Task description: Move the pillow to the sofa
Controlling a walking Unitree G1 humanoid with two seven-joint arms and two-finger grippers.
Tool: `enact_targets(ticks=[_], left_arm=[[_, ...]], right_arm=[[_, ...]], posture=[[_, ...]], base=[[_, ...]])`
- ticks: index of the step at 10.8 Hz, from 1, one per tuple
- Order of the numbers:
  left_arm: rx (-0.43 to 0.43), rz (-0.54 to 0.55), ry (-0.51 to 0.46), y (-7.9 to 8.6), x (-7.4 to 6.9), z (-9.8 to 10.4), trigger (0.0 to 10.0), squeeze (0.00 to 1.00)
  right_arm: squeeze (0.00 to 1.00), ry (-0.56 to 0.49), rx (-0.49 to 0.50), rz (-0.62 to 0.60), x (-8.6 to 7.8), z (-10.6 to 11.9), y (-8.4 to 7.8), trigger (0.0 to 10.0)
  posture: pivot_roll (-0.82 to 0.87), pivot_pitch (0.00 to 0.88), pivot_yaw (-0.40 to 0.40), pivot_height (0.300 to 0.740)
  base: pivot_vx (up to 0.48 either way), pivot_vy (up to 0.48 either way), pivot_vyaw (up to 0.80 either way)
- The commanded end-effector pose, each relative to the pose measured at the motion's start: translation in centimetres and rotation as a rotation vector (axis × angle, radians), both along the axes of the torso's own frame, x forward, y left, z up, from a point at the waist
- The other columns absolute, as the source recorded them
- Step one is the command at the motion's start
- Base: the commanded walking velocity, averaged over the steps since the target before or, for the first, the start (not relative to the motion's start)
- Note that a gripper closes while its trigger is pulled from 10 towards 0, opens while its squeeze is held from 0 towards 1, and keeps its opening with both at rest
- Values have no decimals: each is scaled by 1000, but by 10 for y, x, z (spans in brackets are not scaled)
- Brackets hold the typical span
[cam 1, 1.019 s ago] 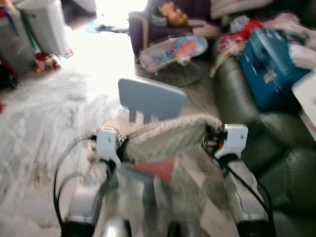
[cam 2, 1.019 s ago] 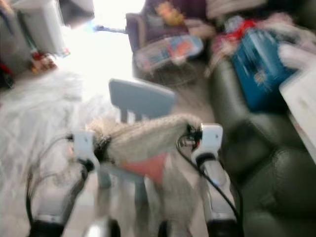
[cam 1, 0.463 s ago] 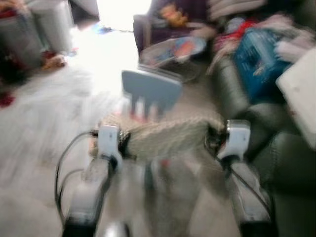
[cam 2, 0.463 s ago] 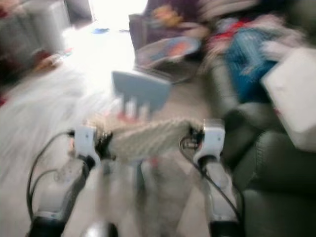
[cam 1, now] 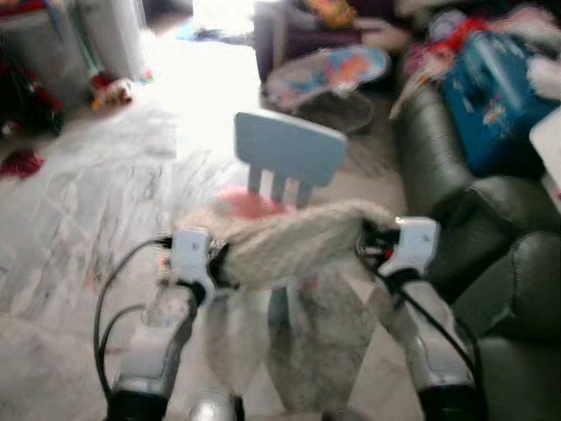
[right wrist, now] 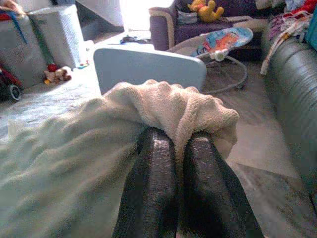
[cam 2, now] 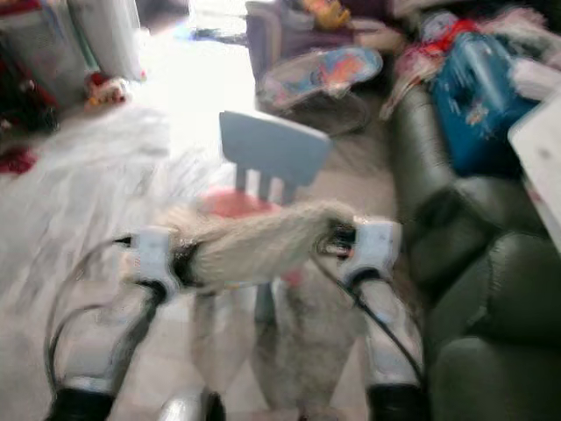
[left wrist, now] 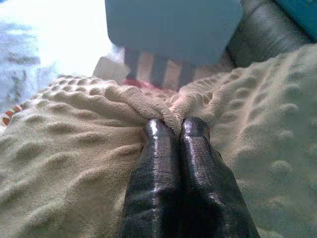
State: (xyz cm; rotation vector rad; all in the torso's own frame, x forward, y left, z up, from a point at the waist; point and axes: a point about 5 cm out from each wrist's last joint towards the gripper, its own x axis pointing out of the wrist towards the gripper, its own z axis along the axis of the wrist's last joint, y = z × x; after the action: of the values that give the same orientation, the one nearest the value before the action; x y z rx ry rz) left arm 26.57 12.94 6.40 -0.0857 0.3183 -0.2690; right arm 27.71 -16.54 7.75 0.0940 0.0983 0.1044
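The robot stands on the pale marbled floor [cam 1: 79, 219] with both arms raised in front of it, and the cream, nubbly pillow [cam 1: 294, 244] hangs stretched between them, up off the floor. The left gripper [left wrist: 176, 130] has its two black fingers [left wrist: 153, 173] pressed tight together on a bunched fold of the fabric at the pillow's left end; the cloth puckers up right at the fingertips and spreads out on both sides of them. The right gripper [right wrist: 173, 141] does the same at the right end, its fingers [right wrist: 151, 183] pinched on a thick roll of the fleecy edge that curls over their tips. So the pillow runs left to right from one jaw to the other, sagging a little in the middle. Just beyond the pillow, on the far side, stands a small light-blue chair [cam 1: 289, 149] with a slatted back and a pinkish seat; the pillow hangs in front of it, and I cannot tell whether they touch. To the right is the dark green leather sofa [cam 1: 491, 254], well apart from the pillow, with a blue bag [cam 1: 491, 96] and heaped clothes on its far end. Farther back sits a colourful baby bouncer [cam 1: 329, 74] near a purple armchair [right wrist: 173, 25] with a yellow soft toy [right wrist: 208, 9].
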Motion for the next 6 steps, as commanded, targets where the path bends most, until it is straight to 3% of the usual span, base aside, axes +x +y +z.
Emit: enact_targets(ticks=[1, 6], left_arm=[[-12, -44, -15, -12, 0, 4, 10000, 0], [4, -50, -12, -12, -1, 4, 10000, 0]], right_arm=[[0, -2, -12, -21, 0, 1, -6, 10000], [0, -9, -28, -19, 4, 2, -5, 10000]], posture=[[-10, 0, -30, 740], [-5, 0, -28, 740]], base=[[0, 480, 0], [0, 480, 0]])
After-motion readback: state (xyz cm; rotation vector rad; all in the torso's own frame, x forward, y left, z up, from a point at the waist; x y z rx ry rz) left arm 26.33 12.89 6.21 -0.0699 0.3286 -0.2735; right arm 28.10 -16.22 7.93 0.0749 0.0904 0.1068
